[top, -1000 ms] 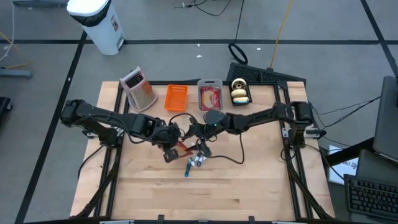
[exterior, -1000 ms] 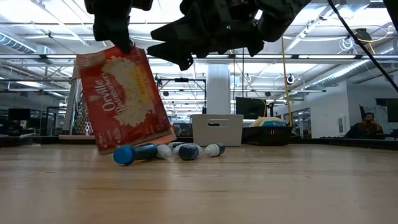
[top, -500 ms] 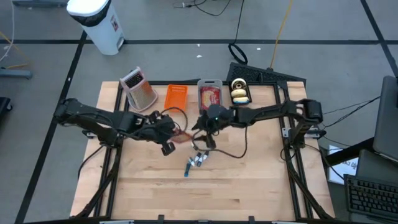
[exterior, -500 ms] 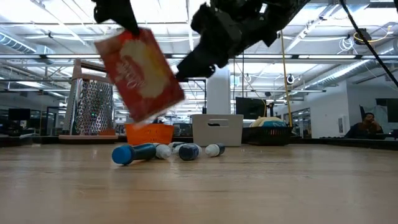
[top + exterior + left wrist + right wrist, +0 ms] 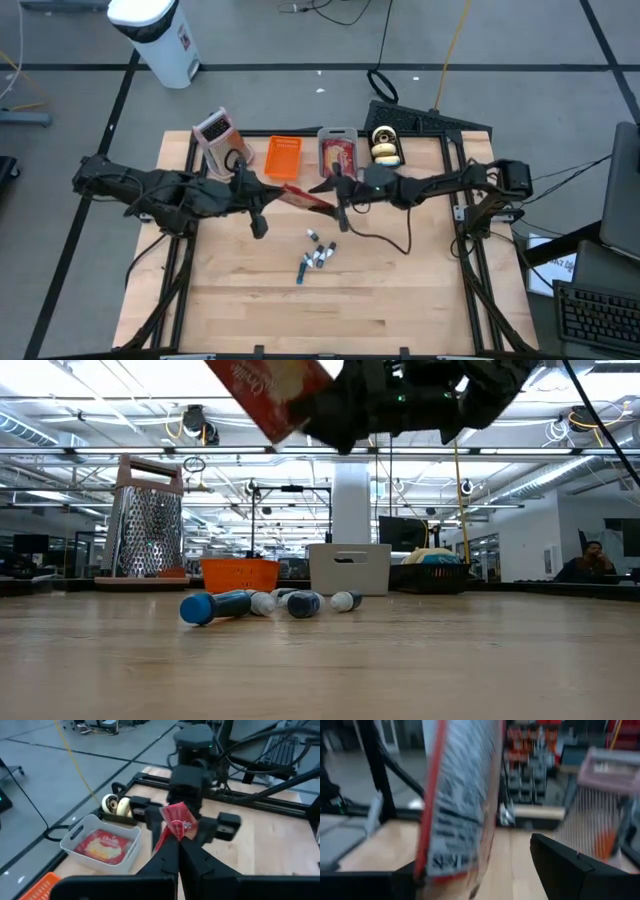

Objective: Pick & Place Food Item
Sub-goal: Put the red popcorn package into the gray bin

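Popcorn packet [image 5: 298,195] — a flat red one — hangs in the air over the far middle of the desk [image 5: 400,300], well clear of the wood. The left hand [image 5: 277,189] is pinched shut on one edge of it, as the left wrist view shows, where the two dark fingers [image 5: 172,857] meet at the packet's lower corner. The right hand [image 5: 333,187] faces it from the other side with its jaws spread wide, one finger on each side of the packet's free end; whether either finger touches the packet I cannot tell. From the right wrist view the packet's printed back stands edge-on between that hand's two fingers [image 5: 570,870], close to the one on the picture's left.

In the low view the packet [image 5: 268,390] sits high at the top edge, tilted, with the dark bulk of the arms beside it.

Below and nearer the front of the desk lies a small cluster of blue-and-white markers [image 5: 314,258], resting on their sides, well apart from both hands. Along the far edge stand a metal grater [image 5: 222,140], an orange basket [image 5: 283,156], a grey tray [image 5: 338,152] holding another red packet, and beyond it a black basket of cream-coloured round things. A white bin [image 5: 158,35] stands on the floor past the desk's far left corner.
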Controlling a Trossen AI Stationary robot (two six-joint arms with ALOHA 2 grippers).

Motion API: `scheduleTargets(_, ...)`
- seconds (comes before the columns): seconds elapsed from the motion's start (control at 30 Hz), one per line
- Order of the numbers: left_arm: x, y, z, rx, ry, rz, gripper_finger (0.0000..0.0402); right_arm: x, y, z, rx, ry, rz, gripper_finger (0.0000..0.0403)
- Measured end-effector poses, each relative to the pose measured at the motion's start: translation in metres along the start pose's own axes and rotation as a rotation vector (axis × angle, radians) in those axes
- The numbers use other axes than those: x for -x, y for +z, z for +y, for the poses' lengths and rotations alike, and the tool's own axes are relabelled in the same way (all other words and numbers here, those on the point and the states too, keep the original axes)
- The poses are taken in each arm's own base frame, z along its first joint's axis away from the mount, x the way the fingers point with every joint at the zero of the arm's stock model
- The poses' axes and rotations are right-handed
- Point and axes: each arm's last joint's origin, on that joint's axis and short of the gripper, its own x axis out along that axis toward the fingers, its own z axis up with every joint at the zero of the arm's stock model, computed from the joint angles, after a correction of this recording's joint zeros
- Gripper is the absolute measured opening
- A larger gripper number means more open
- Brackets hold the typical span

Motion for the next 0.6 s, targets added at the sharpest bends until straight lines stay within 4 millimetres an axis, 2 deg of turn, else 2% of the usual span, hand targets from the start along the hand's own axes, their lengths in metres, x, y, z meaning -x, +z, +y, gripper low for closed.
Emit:
scheduleTargets(0.13, 0.000, 0.000, 0.001, -0.013, 0.020, -0.005, 0.0000, 0.001, 0.004, 0.012, 0.039, 0.028, -0.093, 0.0217)
scheduleTargets(0.3, 0.000, 0.001, 0.001, -0.014, 0.045, -0.020, 0.0000, 0.000, 0.006, 0.016, 0.038, 0.041, -0.108, 0.0201)
scheduleTargets(0.47, 0.000, 0.005, 0.001, -0.022, 0.045, -0.050, 0.0000, 0.000, 0.005, 0.015, 0.009, 0.033, -0.102, 0.0159)
scheduleTargets(0.6, 0.000, 0.006, 0.000, -0.030, 0.046, -0.059, 0.0000, 0.000, 0.005, 0.015, 0.010, 0.034, -0.104, 0.0110)
